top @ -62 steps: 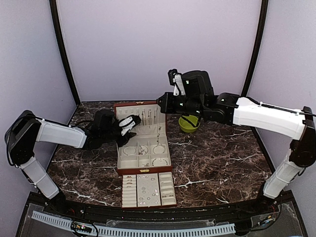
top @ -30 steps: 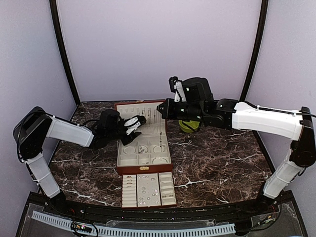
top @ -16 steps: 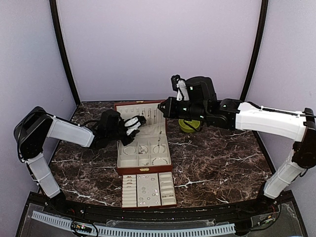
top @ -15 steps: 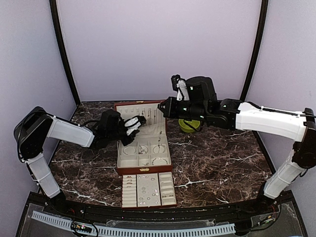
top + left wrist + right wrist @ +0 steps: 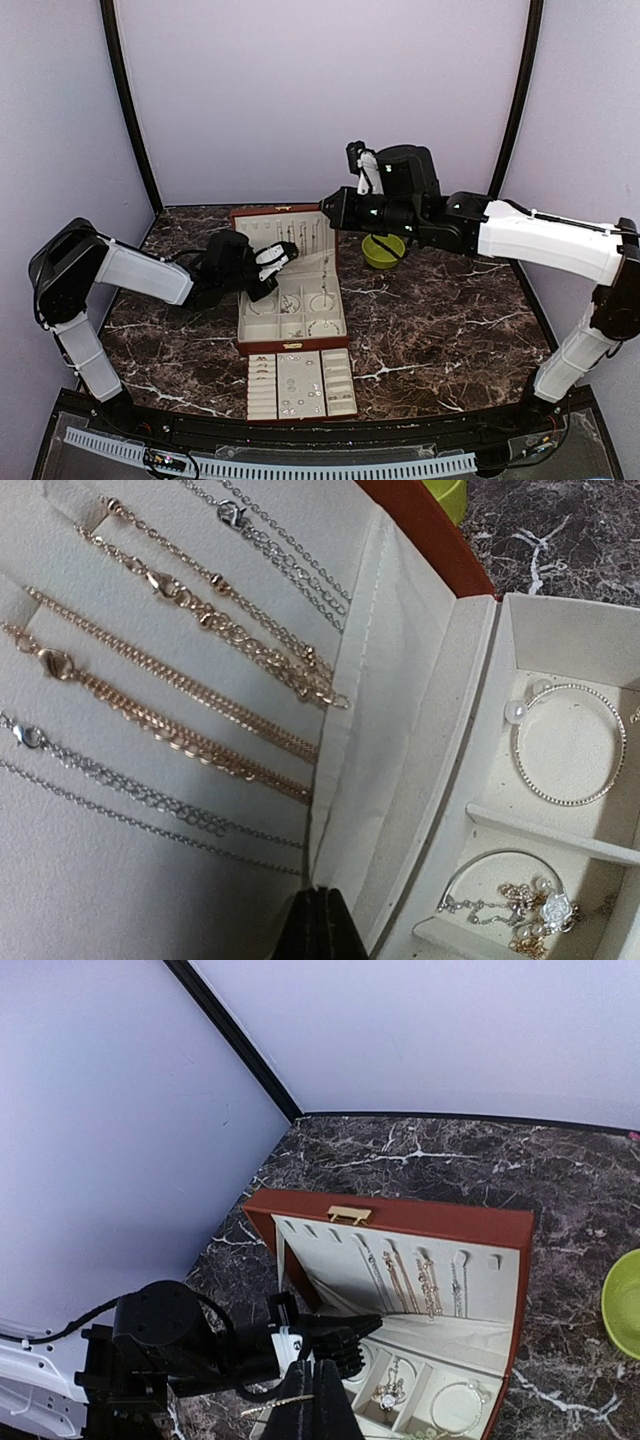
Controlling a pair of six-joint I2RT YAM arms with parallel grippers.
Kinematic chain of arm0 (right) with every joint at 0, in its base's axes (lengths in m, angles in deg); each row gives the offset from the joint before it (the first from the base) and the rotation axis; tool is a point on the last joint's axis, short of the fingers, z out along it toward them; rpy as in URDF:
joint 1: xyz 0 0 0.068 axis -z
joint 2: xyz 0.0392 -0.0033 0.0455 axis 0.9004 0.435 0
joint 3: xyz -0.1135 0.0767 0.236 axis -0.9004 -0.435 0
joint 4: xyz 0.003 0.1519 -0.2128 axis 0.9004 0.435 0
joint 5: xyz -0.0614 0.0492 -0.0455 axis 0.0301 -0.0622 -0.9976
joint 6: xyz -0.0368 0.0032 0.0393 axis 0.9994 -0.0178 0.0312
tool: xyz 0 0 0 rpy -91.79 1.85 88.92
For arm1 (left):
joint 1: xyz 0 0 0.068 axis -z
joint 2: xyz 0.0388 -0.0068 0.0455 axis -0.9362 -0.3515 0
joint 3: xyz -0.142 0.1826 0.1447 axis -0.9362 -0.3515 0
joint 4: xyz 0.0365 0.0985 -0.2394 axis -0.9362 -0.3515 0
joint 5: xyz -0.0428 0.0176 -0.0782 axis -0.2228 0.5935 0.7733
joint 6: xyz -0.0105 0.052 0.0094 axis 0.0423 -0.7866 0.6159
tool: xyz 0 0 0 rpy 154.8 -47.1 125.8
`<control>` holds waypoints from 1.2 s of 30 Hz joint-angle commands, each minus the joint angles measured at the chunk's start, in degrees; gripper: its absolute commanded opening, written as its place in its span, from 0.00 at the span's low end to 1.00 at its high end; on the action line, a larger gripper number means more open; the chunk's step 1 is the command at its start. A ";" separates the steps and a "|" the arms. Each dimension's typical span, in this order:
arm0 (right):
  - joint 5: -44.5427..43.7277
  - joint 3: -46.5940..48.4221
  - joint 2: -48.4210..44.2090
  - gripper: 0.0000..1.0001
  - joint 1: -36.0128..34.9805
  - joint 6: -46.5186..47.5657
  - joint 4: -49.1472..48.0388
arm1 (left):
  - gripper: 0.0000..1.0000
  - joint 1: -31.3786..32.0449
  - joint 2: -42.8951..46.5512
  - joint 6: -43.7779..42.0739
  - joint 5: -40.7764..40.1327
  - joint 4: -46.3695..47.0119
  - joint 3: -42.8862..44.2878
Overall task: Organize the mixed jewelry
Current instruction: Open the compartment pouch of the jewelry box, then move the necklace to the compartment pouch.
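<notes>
Left hand (image 5: 318,912), pinched shut, sits just beside the chains (image 5: 240,770).

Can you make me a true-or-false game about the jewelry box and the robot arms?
1. The jewelry box is open. True.
2. The bowl is red. False: it is green.
3. Thin chains hang inside the lid. True.
4. The left end effector is wide open. False: it is shut.
5. The cream tray sits behind the box. False: it lies in front, on the near side.
</notes>
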 commanded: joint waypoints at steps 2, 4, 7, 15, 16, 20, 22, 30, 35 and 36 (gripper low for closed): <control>-2.66 7.77 2.98 0.00 0.48 3.43 0.97 | 0.00 2.45 1.45 -0.39 0.19 -1.49 -3.22; -2.83 10.34 4.68 0.00 0.50 4.36 1.88 | 0.00 2.91 1.47 -0.53 -0.18 -0.91 -3.67; -2.77 14.12 7.37 0.00 0.67 5.53 3.01 | 0.00 3.34 1.44 -0.63 -0.73 -0.37 -4.04; -0.41 23.11 14.20 0.00 1.79 6.83 3.56 | 0.00 3.91 1.63 -0.81 -1.19 0.67 -4.79; -0.02 24.04 14.98 0.00 1.91 6.97 3.55 | 0.00 3.95 1.61 -0.76 -1.19 0.76 -4.86; 1.43 27.64 17.73 0.00 2.42 7.25 2.99 | 0.00 4.12 1.69 -0.89 -1.19 0.95 -5.05; 2.29 29.48 18.86 0.00 2.63 7.33 2.39 | 0.00 4.28 1.64 -0.96 -1.21 1.08 -5.12; 5.91 37.50 23.65 0.00 3.23 7.57 1.42 | 0.00 4.55 1.78 -1.07 -1.27 1.31 -5.19; 8.08 40.77 26.20 0.00 3.32 7.68 1.23 | 0.00 4.69 1.80 -1.07 -1.36 1.39 -5.15; 8.61 41.16 26.69 0.00 3.40 7.69 1.23 | 0.00 4.71 1.79 -1.09 -1.39 1.33 -5.15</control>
